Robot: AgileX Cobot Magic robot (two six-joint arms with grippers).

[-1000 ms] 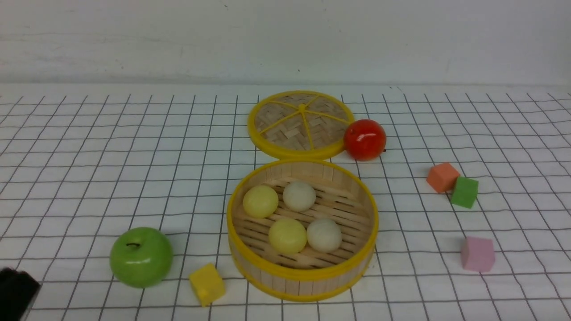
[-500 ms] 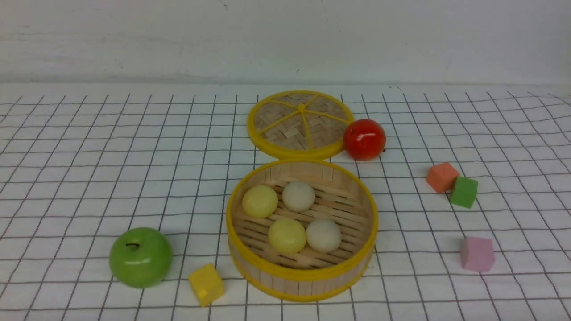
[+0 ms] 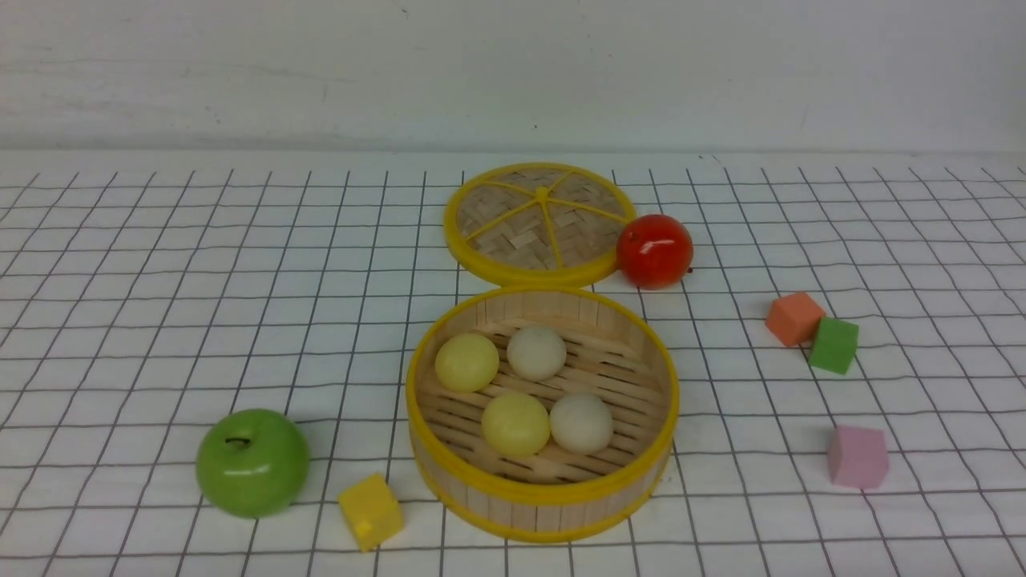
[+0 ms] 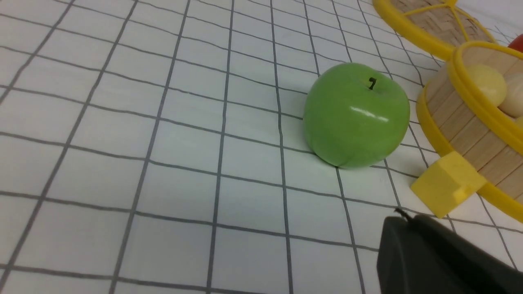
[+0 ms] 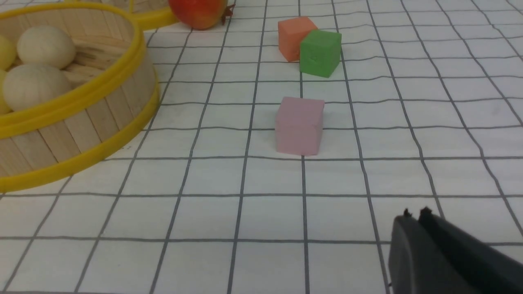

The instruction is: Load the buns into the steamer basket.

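The steamer basket point(image 3: 545, 497) stands at the front middle of the table. Inside it lie several buns: two pale yellow ones point(image 3: 467, 362) point(image 3: 516, 424) and two off-white ones point(image 3: 537, 353) point(image 3: 582, 423). Neither arm shows in the front view. In the left wrist view my left gripper point(image 4: 402, 218) is shut with nothing in it, low over the cloth near the yellow cube point(image 4: 447, 188) and the basket point(image 4: 453, 118). In the right wrist view my right gripper point(image 5: 414, 218) is shut and empty, on the near side of the pink cube point(image 5: 299, 125).
A flat woven lid point(image 3: 539, 223) lies behind the basket with a red apple point(image 3: 655, 250) at its right. A green apple point(image 3: 252, 462) and a yellow cube point(image 3: 370, 510) sit front left. Orange point(image 3: 794, 318), green point(image 3: 834, 345) and pink point(image 3: 858, 457) cubes lie on the right.
The dark tip of my left arm at the front view's lower left corner has drawn back out of that view. The buns and basket have not moved.
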